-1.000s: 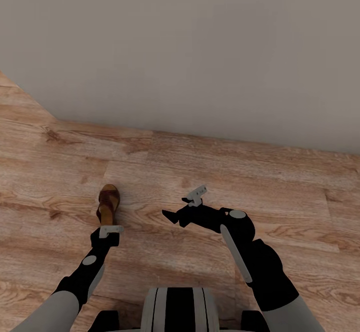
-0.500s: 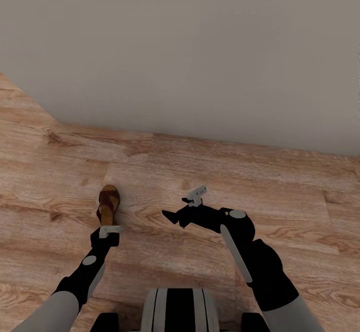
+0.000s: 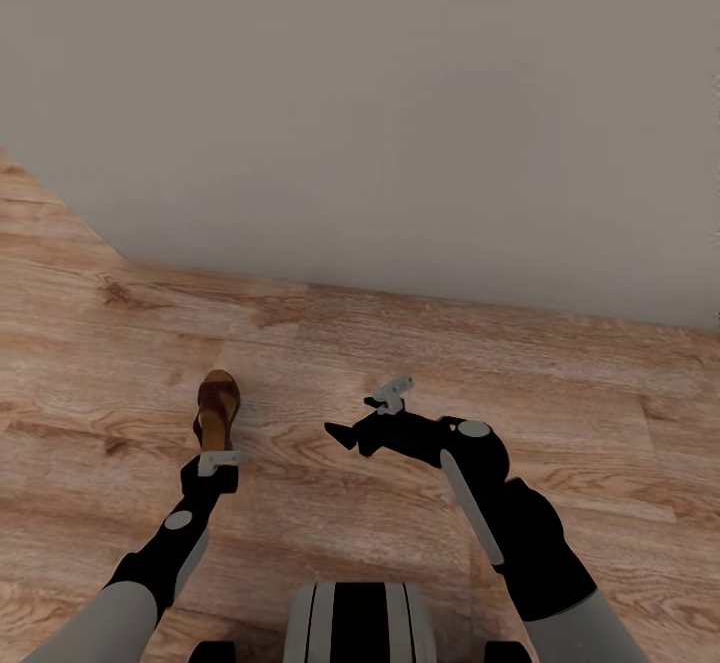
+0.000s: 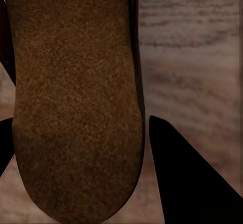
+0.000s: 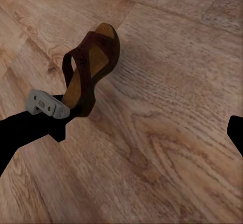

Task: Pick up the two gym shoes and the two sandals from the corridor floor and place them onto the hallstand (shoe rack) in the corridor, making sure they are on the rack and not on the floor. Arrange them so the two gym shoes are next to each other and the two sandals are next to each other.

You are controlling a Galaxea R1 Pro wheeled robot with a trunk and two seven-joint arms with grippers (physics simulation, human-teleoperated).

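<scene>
carrying one sandal point(image 3: 216, 406) in my left gripper point(image 3: 214, 445), on the way to the rack.

i am gripping the sandal by its heel end, holding it just above the corridor floor point(image 3: 560, 383) with its toe pointing toward the grey wall point(image 3: 400, 103); my right gripper point(image 3: 372, 405) is hanging spread and empty. it is looking brown, with crossed dark straps and a tan footbed. next, i judge, i am needing to turn and find the rack before setting it down.

a home corridor; wood-grain plank floor point(image 3: 560, 403) meets a plain grey wall point(image 3: 400, 103); a sandal point(image 3: 216, 405) nearby
</scene>
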